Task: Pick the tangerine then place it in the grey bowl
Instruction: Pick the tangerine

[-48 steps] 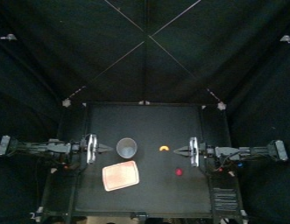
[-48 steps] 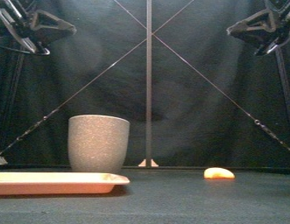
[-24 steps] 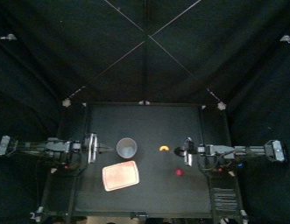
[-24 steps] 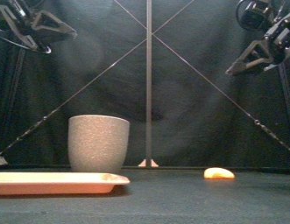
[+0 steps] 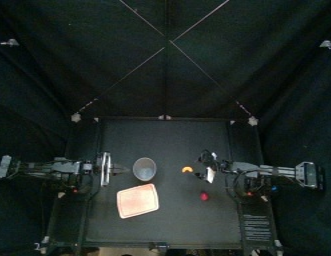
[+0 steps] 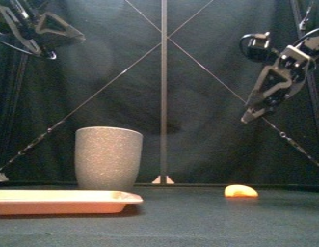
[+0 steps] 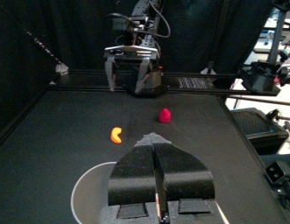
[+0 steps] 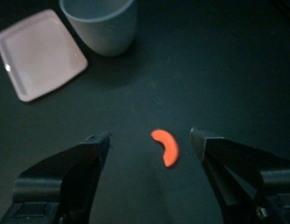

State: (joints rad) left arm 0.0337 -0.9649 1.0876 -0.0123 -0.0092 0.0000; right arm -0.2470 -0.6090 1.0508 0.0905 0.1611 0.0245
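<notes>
Below right gripper (image 8: pixel 150 134), tangerine (image 8: pixel 166 148)

My left arm (image 5: pixel 54 168) comes in from its own side and lies level and stretched out. The left gripper (image 7: pixel 154 144) is held high, its two jaws pressed together with no gap between them. My right arm (image 5: pixel 268 172) reaches in from the other side, further toward the middle, with the wrist bent so that the right gripper (image 8: pixel 151 138) tilts downward and inward. Its jaws stand wide apart and hold nothing. In the front view it hangs lower than the left one.
</notes>
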